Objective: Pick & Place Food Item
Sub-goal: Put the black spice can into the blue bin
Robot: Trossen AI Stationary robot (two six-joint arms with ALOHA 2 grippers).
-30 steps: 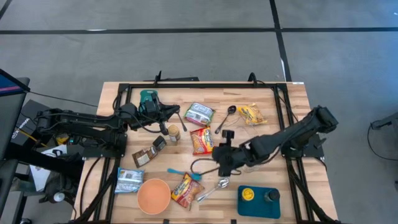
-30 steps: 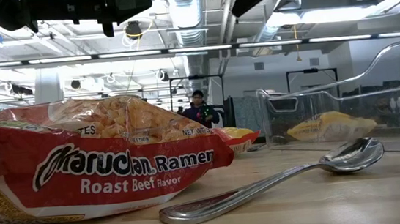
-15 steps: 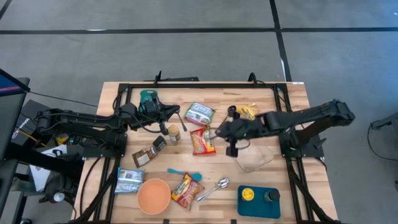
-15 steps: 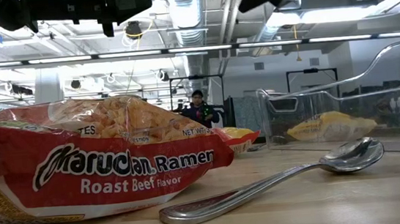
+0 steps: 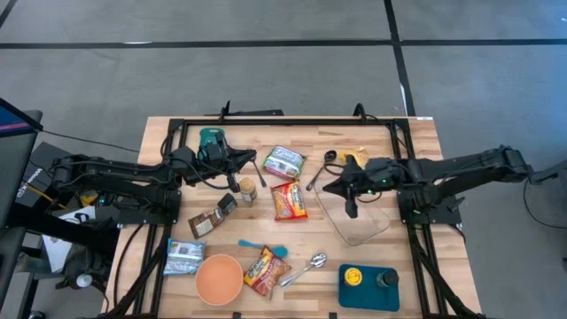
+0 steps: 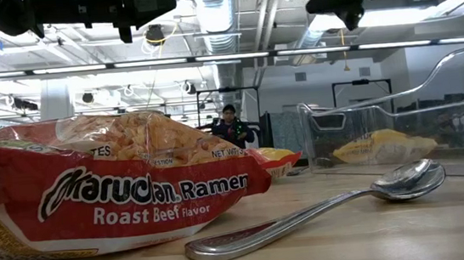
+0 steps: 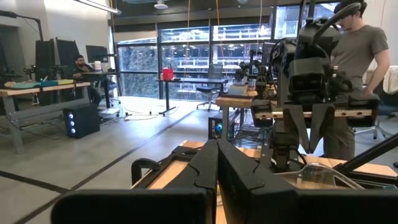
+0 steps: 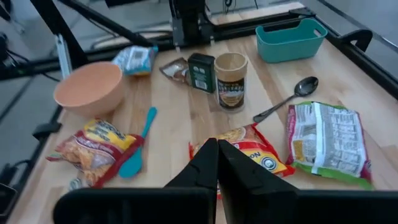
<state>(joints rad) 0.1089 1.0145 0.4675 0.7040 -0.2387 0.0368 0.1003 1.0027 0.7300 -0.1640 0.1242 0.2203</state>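
Food packets lie flat on the wooden table: a red ramen packet (image 5: pixel 288 201) (image 8: pixel 249 155), a green-and-white packet (image 5: pixel 283 162) (image 8: pixel 326 143), a second ramen packet (image 5: pixel 266 270) (image 6: pixel 110 189) near the front, and a yellow packet (image 5: pixel 356 159) partly under my right arm. My right gripper (image 5: pixel 326 189) (image 8: pixel 217 152) is shut and empty; it hangs above the table just right of the red ramen packet. My left gripper (image 5: pixel 252 167) (image 7: pixel 217 163) is shut and empty, and waits in the air by the teal basket (image 5: pixel 213 140).
A clear container (image 5: pixel 359 226) stands under the right arm. An orange bowl (image 5: pixel 219 277), blue spatula (image 5: pixel 263 248) and metal spoon (image 5: pixel 306 268) lie near the front. A jar (image 5: pixel 247 190), dark packets (image 5: pixel 204 223) and blue tray (image 5: pixel 369 285) are also there. A person (image 7: pixel 357 74) stands beyond the table.
My right gripper has swung from over the table's middle toward the far edge. Its arm has drawn back toward the right edge and the wrist has rolled. It has closed the last little bit and stayed empty. Nothing on the table has moved.
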